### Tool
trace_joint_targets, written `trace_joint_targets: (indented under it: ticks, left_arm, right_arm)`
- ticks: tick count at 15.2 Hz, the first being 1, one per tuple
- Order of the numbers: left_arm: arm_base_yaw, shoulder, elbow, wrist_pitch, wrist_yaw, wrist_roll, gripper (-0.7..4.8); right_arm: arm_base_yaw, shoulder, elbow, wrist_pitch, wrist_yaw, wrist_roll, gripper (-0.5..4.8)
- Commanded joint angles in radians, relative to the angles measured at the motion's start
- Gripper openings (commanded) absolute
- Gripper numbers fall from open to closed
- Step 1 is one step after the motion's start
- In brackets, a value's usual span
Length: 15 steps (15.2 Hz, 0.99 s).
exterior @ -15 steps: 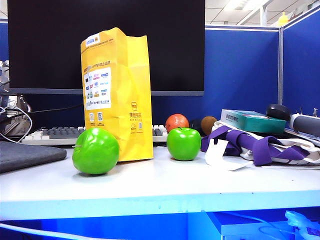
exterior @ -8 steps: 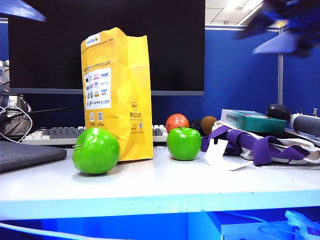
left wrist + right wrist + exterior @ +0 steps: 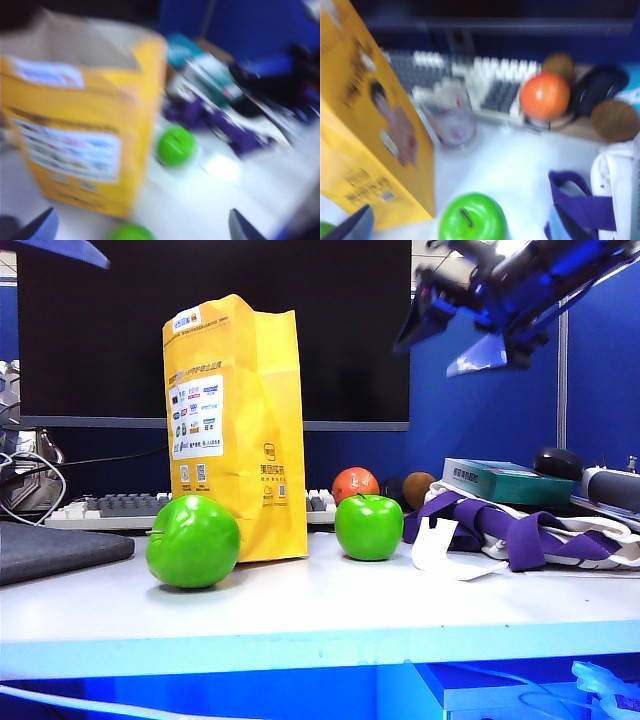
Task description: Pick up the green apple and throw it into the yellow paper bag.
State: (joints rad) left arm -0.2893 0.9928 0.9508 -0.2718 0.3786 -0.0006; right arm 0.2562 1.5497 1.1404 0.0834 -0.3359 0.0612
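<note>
The green apple stands on the white table just right of the yellow paper bag, which is upright with its top open. My right gripper hangs high above and to the right of the apple, open and holding nothing. In the right wrist view the apple lies below, between the spread fingers of the right gripper, beside the bag. My left gripper is open too, high up, left of and in front of the bag, with the apple beyond it. Only one blue finger of it shows in the exterior view.
A second green apple sits left of the bag's front. Behind are a keyboard, an orange, a brown fruit and a monitor. A purple-strapped cloth bag and teal box lie at the right.
Both arms have come into view from above. The right gripper has swung leftward, toward the spot over the apple. The apple and bag have not moved.
</note>
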Motion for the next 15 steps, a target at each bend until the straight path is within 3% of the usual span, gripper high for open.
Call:
trace_joint_targets:
  ticks: [1, 5, 15]
  left_arm:
    - [-0.029, 0.006, 0.023, -0.074, 0.019, -0.011, 4.79]
    - [-0.111, 0.014, 0.066, -0.109, 0.001, -0.011, 4.79]
    - [-0.154, 0.096, 0.071, -0.131, 0.030, -0.026, 4.79]
  right_arm:
    - [-0.001, 0.071, 0.067, -0.046, -0.051, -0.040, 4.79]
    - [0.000, 0.250, 0.125, -0.082, -0.092, -0.044, 4.79]
    - [0.011, 0.420, 0.139, -0.016, -0.142, -0.035, 4.79]
